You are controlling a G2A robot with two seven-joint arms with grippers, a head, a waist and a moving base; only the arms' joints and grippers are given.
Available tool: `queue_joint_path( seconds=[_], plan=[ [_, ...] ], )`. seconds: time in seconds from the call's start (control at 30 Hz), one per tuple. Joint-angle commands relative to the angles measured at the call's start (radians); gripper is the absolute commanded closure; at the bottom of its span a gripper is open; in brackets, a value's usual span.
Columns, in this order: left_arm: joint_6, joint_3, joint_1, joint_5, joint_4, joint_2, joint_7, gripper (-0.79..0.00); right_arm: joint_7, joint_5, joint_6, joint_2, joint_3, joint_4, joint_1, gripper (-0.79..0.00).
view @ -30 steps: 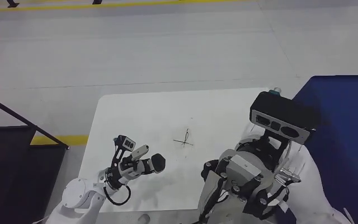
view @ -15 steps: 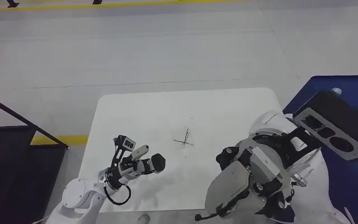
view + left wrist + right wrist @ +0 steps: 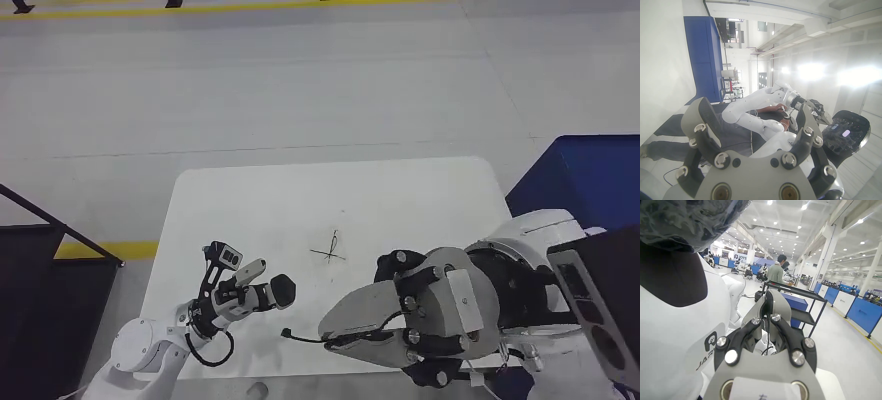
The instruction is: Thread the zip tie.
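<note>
Early going: nothing threaded yet. Clamped in the shut right gripper, a thin black strip, probably the zip tie, over the near part of the white table, with its knobbed end toward the left gripper. Wide open on that side, gripping nothing, well apart from the strip. Left to do: bringing tail to head and feeding it through. Farther out on the table, a few crossed black lines drawn on the surface. Around it, pale floor, a yellow line, a blue partition.
</note>
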Motion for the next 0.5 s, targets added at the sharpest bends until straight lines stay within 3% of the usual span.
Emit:
queue_joint_path(
  seconds=[0.0,0.2,0.47],
  plan=[
    [0.0,0.0,0.0,0.0,0.0,0.0,0.0,-0.785,-0.002,0.039,0.002,0.002,-0.011,0.002,-0.005,0.0],
    [0.0,0.0,0.0,0.0,0.0,0.0,0.0,-0.785,0.131,0.384,0.161,0.012,-0.099,0.05,0.008,0.0],
    [0.0,0.0,0.0,0.0,0.0,0.0,0.0,-0.785,0.22,0.431,0.23,0.025,-0.037,0.149,0.014,0.0]
  ],
)
